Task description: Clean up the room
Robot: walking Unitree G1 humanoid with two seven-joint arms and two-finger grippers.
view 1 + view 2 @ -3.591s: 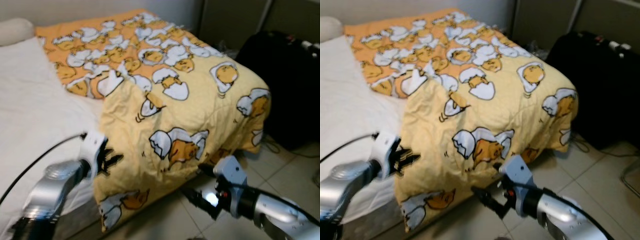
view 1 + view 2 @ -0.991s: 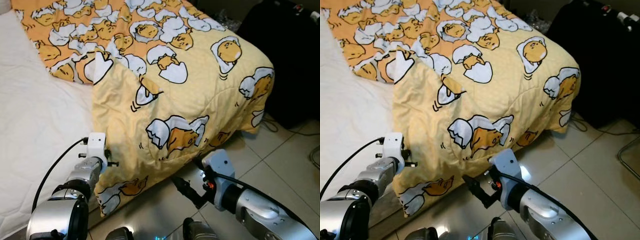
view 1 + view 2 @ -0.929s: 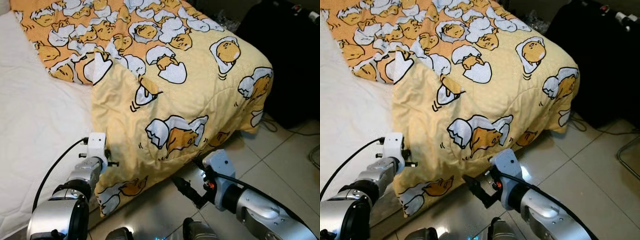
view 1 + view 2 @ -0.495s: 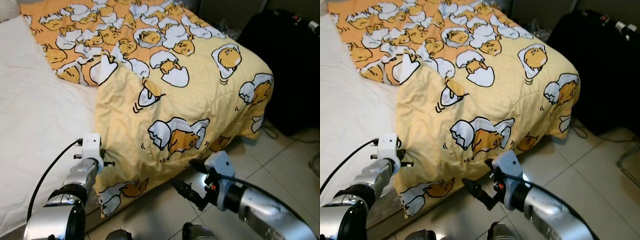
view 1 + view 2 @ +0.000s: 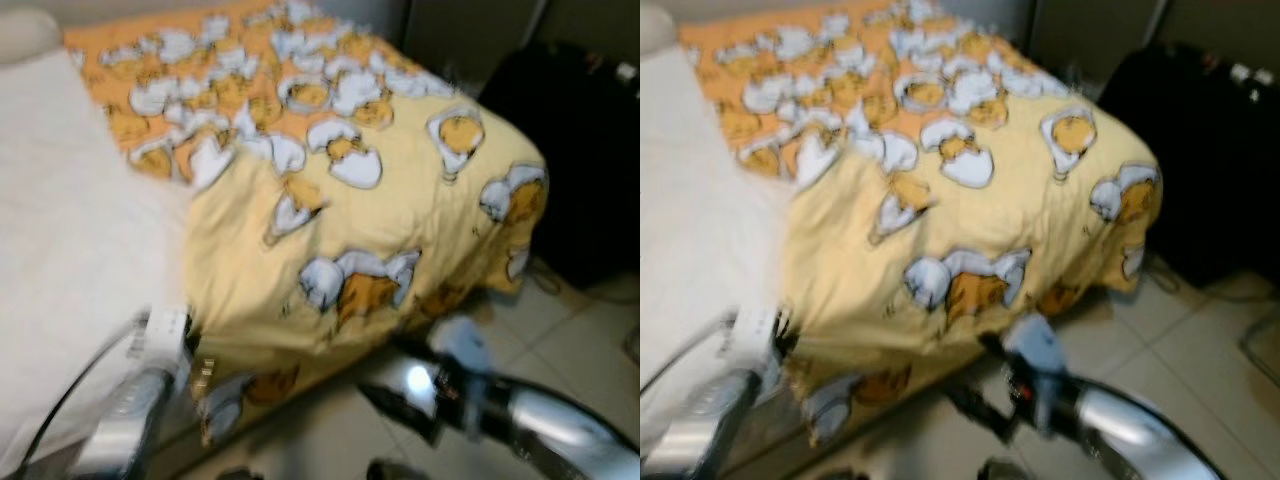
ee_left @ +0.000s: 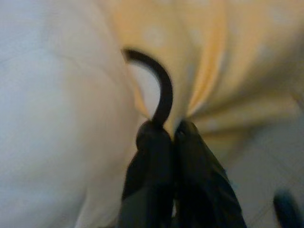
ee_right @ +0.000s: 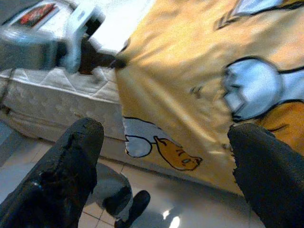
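A yellow quilt point(image 5: 380, 190) printed with egg characters covers the right part of the bed and hangs over its foot. My left gripper point(image 5: 200, 372) sits at the quilt's hanging left edge. In the left wrist view its fingers point(image 6: 159, 161) are shut on a fold of the quilt point(image 6: 223, 57), next to the white sheet point(image 6: 57, 118). My right gripper point(image 5: 385, 400) hovers well above the floor in front of the hanging quilt. Its fingers point(image 7: 71, 156) stand wide open with nothing between them, facing the quilt point(image 7: 190, 71). Both eye views are blurred.
The white sheet point(image 5: 70, 230) lies bare on the bed's left side, with a pillow point(image 5: 25, 30) at the far corner. A large black bag point(image 5: 580, 150) stands right of the bed's foot. Light floor tiles point(image 5: 590, 340) run along the front and right.
The whole picture has shifted and blurred, so the camera has moved. The left gripper has closed on the quilt's edge and the right gripper stays open well above the floor.
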